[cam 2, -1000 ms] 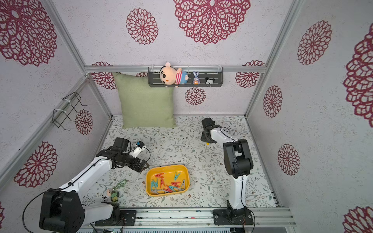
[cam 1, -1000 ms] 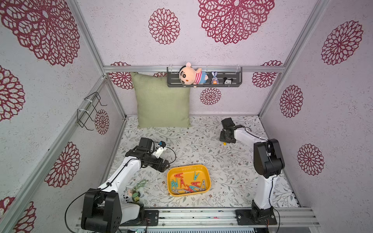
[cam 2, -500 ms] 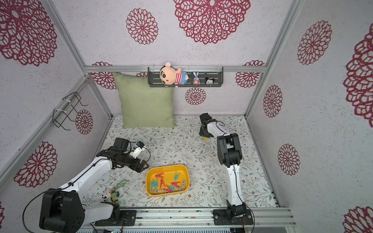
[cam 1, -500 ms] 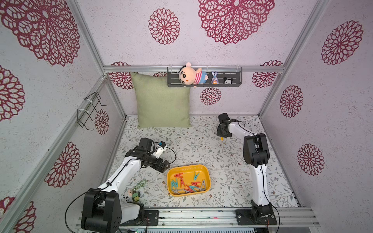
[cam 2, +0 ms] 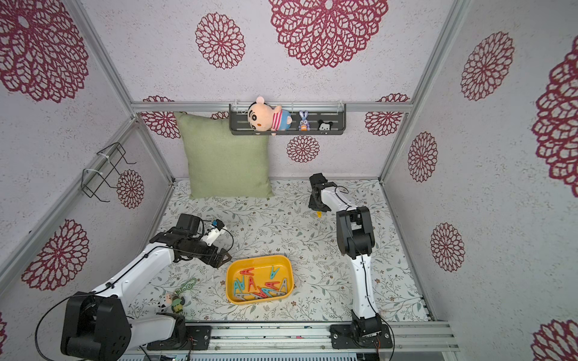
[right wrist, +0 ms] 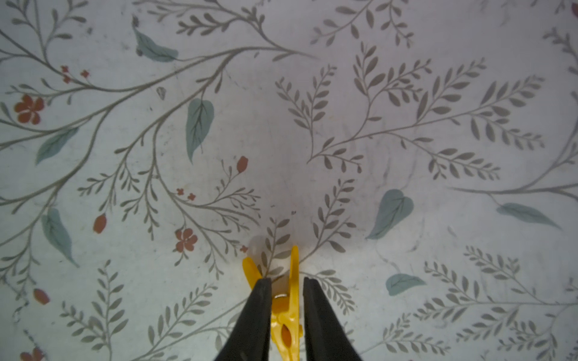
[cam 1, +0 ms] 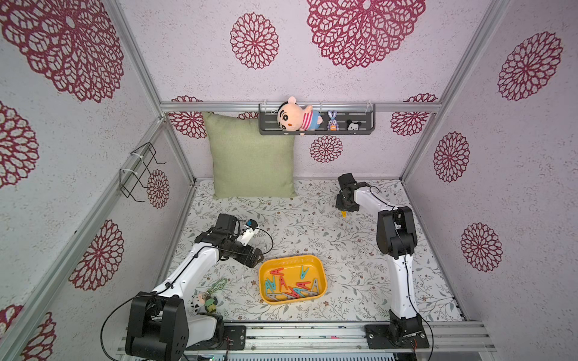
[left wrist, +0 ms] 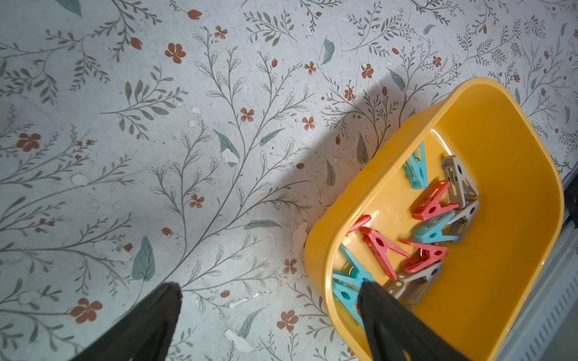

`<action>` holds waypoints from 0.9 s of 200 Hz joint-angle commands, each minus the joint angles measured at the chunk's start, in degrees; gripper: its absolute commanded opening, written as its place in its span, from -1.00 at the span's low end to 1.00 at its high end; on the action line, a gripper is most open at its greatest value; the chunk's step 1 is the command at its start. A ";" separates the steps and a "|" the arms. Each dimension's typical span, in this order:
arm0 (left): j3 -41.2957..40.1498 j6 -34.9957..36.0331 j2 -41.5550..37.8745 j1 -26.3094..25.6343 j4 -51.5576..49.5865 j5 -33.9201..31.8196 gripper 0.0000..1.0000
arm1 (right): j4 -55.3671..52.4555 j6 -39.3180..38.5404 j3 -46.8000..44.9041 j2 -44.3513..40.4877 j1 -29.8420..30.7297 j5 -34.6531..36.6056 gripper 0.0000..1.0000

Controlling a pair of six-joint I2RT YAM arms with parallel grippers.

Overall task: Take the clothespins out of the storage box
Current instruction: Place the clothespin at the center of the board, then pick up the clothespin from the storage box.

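Storage box (cam 1: 291, 258) holds red, teal and grey clothespins (cam 1: 289, 286).
Left end effector (left wrist: 270, 287) gapes wide beside it; right end effector (right wrist: 285, 280) narrowly brackets yellow clothespin (right wrist: 286, 315).

Both top views are bright and evenly lit from overhead, shadows short and soft, with wide-angle stretch toward the edges. The left wrist view is crisp; a grey wedge of shadow lies on the floral mat (left wrist: 344, 125) beside the storage box (left wrist: 500, 250). The right wrist view is dimmer and softer, shade pooled mid-frame.
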 commanded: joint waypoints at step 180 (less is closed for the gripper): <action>-0.77 -0.64 0.92 -1.07 2.95 -1.89 0.94 | 6.74 22.96 -43.77 -51.26 43.15 1.27 -0.49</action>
